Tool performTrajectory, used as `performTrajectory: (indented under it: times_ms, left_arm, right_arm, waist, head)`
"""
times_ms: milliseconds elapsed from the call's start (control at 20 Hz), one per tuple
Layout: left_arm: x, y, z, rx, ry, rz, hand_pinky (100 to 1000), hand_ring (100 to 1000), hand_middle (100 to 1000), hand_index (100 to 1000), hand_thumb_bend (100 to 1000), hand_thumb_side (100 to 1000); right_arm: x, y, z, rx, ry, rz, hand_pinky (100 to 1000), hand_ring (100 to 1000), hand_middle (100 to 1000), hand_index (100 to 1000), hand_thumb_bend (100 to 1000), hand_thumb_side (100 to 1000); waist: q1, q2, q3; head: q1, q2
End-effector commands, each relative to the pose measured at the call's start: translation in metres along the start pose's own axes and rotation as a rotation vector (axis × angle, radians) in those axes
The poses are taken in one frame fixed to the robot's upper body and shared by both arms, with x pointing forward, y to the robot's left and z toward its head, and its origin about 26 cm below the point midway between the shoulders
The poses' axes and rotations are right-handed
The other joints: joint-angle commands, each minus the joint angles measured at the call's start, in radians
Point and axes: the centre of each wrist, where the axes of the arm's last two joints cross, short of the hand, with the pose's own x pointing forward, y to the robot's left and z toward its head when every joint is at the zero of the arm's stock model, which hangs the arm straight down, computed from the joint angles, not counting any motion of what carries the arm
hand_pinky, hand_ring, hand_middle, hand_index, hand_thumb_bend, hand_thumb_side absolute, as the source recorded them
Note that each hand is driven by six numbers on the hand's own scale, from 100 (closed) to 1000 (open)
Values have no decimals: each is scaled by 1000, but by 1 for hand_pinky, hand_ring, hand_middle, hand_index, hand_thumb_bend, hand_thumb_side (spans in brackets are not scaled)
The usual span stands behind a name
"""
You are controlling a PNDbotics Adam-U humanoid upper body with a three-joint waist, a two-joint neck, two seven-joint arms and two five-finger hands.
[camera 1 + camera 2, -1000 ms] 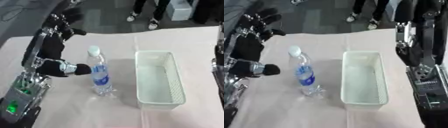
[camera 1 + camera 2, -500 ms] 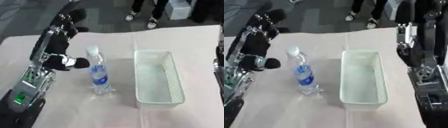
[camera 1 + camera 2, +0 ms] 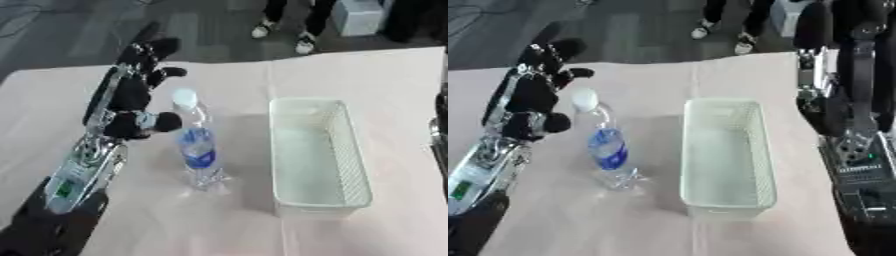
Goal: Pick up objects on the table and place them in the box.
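Observation:
A clear water bottle [image 3: 198, 145] with a blue label and a white cap stands upright on the pale tablecloth. My left hand [image 3: 133, 89] is raised just to its left, level with the cap, open with fingers pointing up and the thumb [image 3: 168, 73] reaching toward the bottle's top; it does not hold the bottle. A white mesh box [image 3: 353, 161] lies to the right of the bottle and has nothing in it. To the right of the box, my right hand [image 3: 812, 60] is held up above the table by the table's right edge, fingers up.
The pale cloth [image 3: 367, 75] covers the table; its far edge meets a dark floor where people's legs [image 3: 280, 20] stand. My left forearm [image 3: 79, 172] runs along the lower left, and the right forearm [image 3: 857, 160] fills the right side.
My left hand has drifted right, toward the bottle's cap. The bottle and the box have stayed put, and the right arm has not moved.

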Motion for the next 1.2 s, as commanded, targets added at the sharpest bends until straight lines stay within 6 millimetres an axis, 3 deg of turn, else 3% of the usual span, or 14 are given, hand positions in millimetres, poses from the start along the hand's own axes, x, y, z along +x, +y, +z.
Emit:
performTrajectory:
  times_ms: [50, 550, 1200]
  left_arm:
    - [0, -1, -2, 20, -28, 44, 700, 906, 754, 1000, 1000, 343]
    - [-8, -15, 7, 40, -17, 119, 688, 893, 736, 1000, 1000, 358]
    - [-19, -31, 22, 19, 36, 62, 683, 881, 723, 1000, 1000, 381]
  right_arm:
    - [2, -4, -5, -11, -16, 7, 525, 734, 852, 830, 100, 1000]
    - [2, -3, -6, -11, -13, 6, 528, 734, 853, 829, 100, 1000]
    - [2, -3, -7, -13, -14, -1, 530, 736, 853, 828, 100, 1000]
  waist:
    - [-4, -13, -1]
    - [-3, -13, 5]
    - [1, -11, 9]
  head:
    - [10, -2]
    - [3, 3]
    - [-1, 0]
